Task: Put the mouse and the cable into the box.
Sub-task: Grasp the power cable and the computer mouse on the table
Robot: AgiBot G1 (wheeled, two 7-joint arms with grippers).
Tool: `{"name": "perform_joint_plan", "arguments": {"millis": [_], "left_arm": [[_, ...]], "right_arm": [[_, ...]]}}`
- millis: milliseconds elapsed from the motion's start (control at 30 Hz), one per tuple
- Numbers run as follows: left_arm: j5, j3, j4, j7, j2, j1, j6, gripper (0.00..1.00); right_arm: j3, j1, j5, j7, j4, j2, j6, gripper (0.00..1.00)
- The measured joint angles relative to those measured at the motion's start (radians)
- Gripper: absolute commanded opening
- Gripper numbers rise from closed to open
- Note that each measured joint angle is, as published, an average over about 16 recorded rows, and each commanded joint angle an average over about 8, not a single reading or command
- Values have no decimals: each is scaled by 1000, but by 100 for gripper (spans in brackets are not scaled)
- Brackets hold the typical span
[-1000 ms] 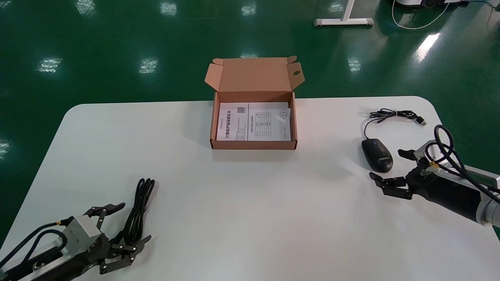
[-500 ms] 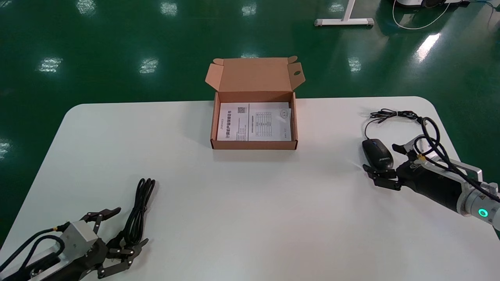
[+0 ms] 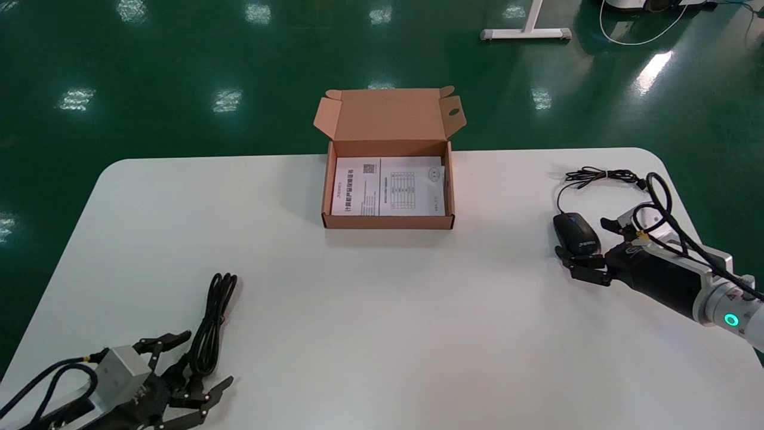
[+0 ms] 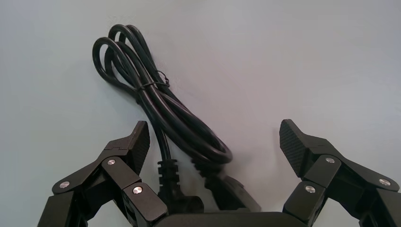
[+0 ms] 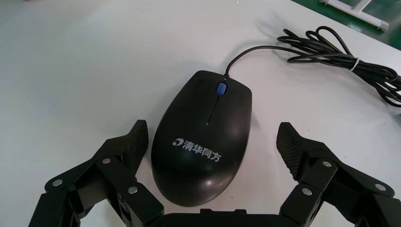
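Lower left, the left gripper [image 3: 206, 358], fingers spread, straddles the plug end of the bundled black cable [image 3: 216, 307]. Mid-right, the right gripper [image 3: 581, 239], spread wide, flanks the black corded mouse [image 3: 574, 229]. Farther back, centre, the open brown cardboard box [image 3: 388, 222] stands on the white table [image 3: 382, 310].

Cable [image 4: 156, 101] plugs half hidden behind left hand [image 4: 213, 132]; leaflet [image 3: 388, 185] print in box [image 3: 388, 222] too small to read.

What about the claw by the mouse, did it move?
Yes. The right claw slid forward and now straddles the mouse, which stayed put.
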Motion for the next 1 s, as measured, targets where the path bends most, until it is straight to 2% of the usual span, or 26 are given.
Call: {"name": "perform_joint_plan", "arguments": {"millis": [33, 100, 233, 300, 367, 400, 1000], "left_arm": [[-1, 1, 0, -3, -1, 0, 1, 98], [-1, 3, 0, -7, -2, 1, 3, 84], [-1, 5, 0, -8, -3, 1, 4, 36], [-1, 4, 0, -7, -3, 1, 3, 13], [-1, 3, 0, -7, -2, 0, 3, 2], [-1, 3, 0, -6, -2, 0, 2, 0], [-2, -1, 0, -4, 0, 0, -2, 0]], "right_arm": [[0, 1, 0, 0, -3, 0, -2, 82], [-1, 3, 0, 0, -6, 0, -6, 57], [-1, 4, 0, 0, -8, 0, -8, 10], [-1, 4, 0, 0, -7, 1, -8, 0], [-1, 3, 0, 0, -5, 1, -8, 0], [-1, 3, 0, 0, -4, 1, -8, 0], [-1, -1, 0, 1, 3, 2, -5, 0]]}}
